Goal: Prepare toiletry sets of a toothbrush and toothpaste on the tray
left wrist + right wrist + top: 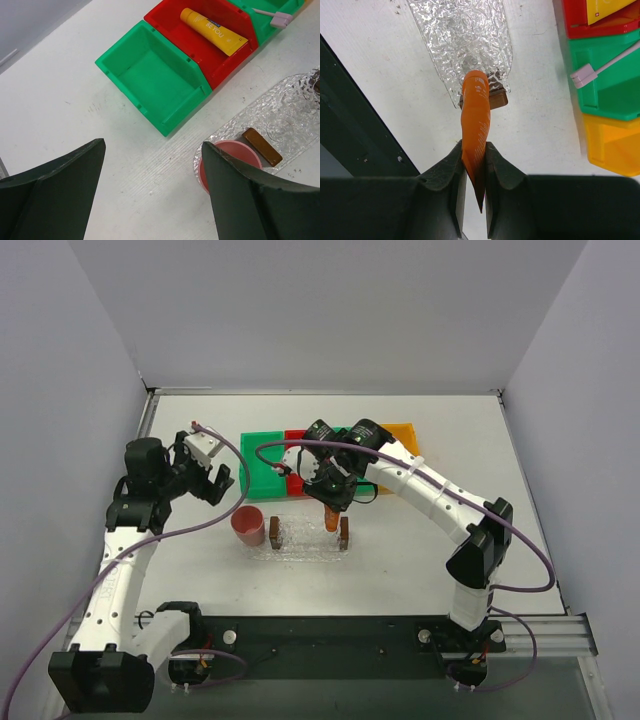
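My right gripper (472,155) pinches the smooth, tapered orange toothpaste (475,115) by its flat tail, nose hanging above the tray (499,98). My left gripper (153,147) gapes wide, empty.

Orange toothpaste tube (476,125): soft plastic, smooth, glossy sheen. Right gripper fingers (445,180): dark matt plastic. Mat (465,35), 12 o'clock of that tube: clear plastic, pebbled, glittery. Tray handle block (499,98): brown, semi-gloss, material unclear. Green bin (155,80), red bin (190,45): hard shiny plastic. Yellow toothpaste tube (212,30): smooth, printed. Toothbrush (605,67): smooth pale plastic. Table (75,85): white, matt, lightly scuffed.
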`<state>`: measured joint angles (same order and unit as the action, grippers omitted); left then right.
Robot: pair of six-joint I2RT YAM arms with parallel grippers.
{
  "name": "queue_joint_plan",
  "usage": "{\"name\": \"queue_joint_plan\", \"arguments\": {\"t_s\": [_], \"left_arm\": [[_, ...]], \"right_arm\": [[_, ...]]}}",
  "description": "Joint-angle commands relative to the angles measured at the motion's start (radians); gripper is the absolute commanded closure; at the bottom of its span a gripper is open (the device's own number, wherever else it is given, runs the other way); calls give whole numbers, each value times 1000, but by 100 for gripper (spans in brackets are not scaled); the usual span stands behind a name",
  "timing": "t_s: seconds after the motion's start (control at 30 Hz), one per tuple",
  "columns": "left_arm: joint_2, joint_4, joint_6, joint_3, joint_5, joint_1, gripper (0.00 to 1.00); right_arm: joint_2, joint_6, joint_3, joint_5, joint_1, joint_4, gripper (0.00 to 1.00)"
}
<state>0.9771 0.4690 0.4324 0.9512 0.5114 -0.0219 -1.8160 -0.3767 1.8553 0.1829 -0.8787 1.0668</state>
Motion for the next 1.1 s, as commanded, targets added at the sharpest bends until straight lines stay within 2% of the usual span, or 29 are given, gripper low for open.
{"name": "queue_joint_plan", "arguments": {"t_s": [0.0, 0.33, 1.07], "left_arm": [[-12, -12, 22, 8, 35, 16, 11], [-14, -15, 38, -8, 65, 66, 11], [-11, -18, 51, -26, 88, 88, 11]], "right_arm": [[-5, -11, 33, -14, -6, 45, 100], [-23, -11, 30, 7, -11, 45, 100], [-19, -1, 58, 10, -20, 30, 100]]}}
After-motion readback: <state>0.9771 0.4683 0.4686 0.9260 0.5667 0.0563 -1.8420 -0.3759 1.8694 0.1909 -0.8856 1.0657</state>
